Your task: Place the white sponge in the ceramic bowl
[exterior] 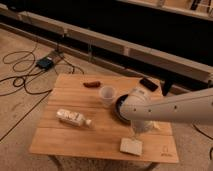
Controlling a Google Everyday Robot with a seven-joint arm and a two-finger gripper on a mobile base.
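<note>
White sponge (131, 146): a flat, off-white rectangular pad with soft edges, lying flat near the front edge of the worktop (70, 142), right of centre. Ceramic bowl (119, 105): round, shallow, dark and glossy, further back toward mid-worktop. We only see its left rim, since the rest is behind the arm (175, 109). Sponge and bowl are apart, and the sponge is not in the bowl. The gripper (140, 128) hangs below the bulky rounded white wrist, over the bowl's near side and just behind the sponge. We cannot tell whether the jaws are open or closed, or whether anything touches the sponge. The arm is a smooth white tube coming in from the right edge. A small white cup (107, 95), round and open-topped, stands just beside the bowl on its far-left side. A clear plastic bottle (73, 118) with a white label lies on its side on the left half. A small reddish-brown elongated item (91, 84) sits near the far edge, and a flat black rectangular item (148, 84) at the far right corner. The worktop is pale wood planks with visible seams. On the floor to the left are looping dark cables (20, 80) and a small bluish box (45, 63).
</note>
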